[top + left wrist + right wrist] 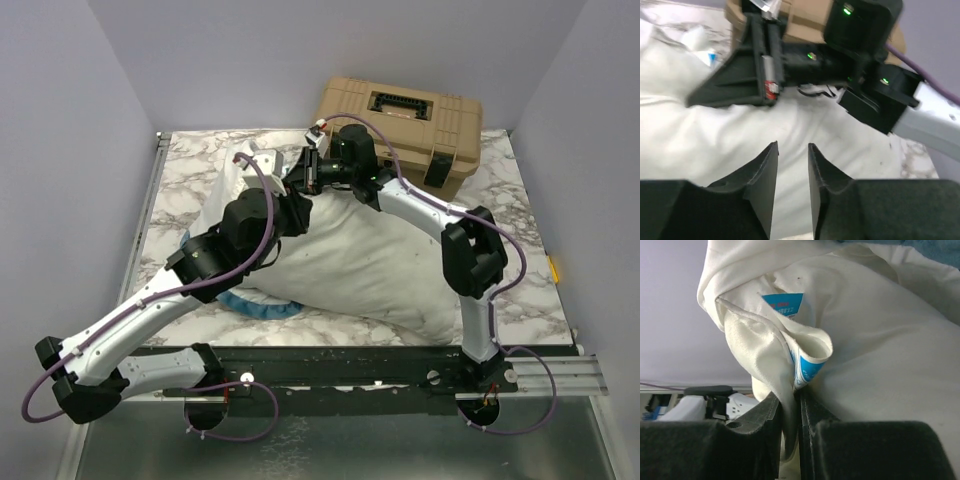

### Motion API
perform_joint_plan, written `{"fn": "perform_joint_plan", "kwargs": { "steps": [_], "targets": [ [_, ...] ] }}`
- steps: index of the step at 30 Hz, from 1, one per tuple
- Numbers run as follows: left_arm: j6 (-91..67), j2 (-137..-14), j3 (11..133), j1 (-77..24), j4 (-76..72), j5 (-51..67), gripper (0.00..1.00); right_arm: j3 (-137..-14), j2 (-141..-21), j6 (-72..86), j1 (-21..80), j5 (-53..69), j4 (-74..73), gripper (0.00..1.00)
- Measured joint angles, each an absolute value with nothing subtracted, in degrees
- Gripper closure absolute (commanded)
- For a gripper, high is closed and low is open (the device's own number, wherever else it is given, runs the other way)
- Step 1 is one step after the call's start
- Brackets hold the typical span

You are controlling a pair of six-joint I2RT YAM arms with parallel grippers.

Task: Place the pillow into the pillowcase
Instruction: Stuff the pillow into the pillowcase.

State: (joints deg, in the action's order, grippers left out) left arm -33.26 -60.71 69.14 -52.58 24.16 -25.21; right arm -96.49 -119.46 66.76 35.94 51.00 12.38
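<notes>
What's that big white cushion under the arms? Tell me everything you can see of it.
The pillow is big, plump, all white, of wrinkled, faintly shiny cloth. It lies on the marble table with its far left part held up, a blue-frilled pillowcase showing beneath its near edge. A corner fold bearing a blue label sits pinched in the right tool.

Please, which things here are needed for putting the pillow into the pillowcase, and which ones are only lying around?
Needed:
- pillow
- pillowcase, of which only the blue frilled edge shows, at the pillow's near left edge

Lying about:
- tan hard case, behind the pillow
</notes>
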Motion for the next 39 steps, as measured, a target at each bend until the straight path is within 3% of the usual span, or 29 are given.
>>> {"fn": "perform_joint_plan", "kwargs": {
  "steps": [2,5,14,17,19,21,24,34,39],
  "targets": [
    [-30.6,-60.6,72.4,-52.3,28.4,-30.5,0.38,-95.0,-116.8,62.5,36.0,50.3,9.5,0.80],
    [-27.9,-61.0,76.2,-50.9,33.4,-36.9,0.25,-93.8,-114.3,57.6,36.1,50.1,6.7,0.80],
    [-17.7,-67.3,79.4,-35.0,40.7,-40.4,0.23,-92.1,-113.9,53.1,36.1,50.1,4.5,0.78],
    [-15.8,-70.8,79.2,-31.5,41.2,-39.3,0.34,-92.8,-114.0,52.4,36.1,50.1,3.3,0.78],
    [-15.0,-72.0,78.5,-30.2,41.1,-38.9,0.46,-93.4,-114.1,52.0,36.1,50.1,2.7,0.78],
    [-14.3,-72.7,77.0,-29.1,40.1,-38.6,0.64,-94.0,-114.2,51.7,36.1,50.1,2.1,0.78],
    [-13.4,-72.9,75.2,-27.5,38.2,-38.6,1.00,-94.4,-114.3,51.3,36.1,50.1,1.3,0.80],
    [-9.7,-72.4,75.9,-25.1,32.6,-39.6,1.00,-94.5,-114.3,50.9,36.1,50.3,0.3,0.87],
    [-8.9,-68.7,78.1,-25.1,31.2,-33.4,1.00,-94.6,-114.3,50.9,36.1,50.5,0.0,0.88]
  ]
}}
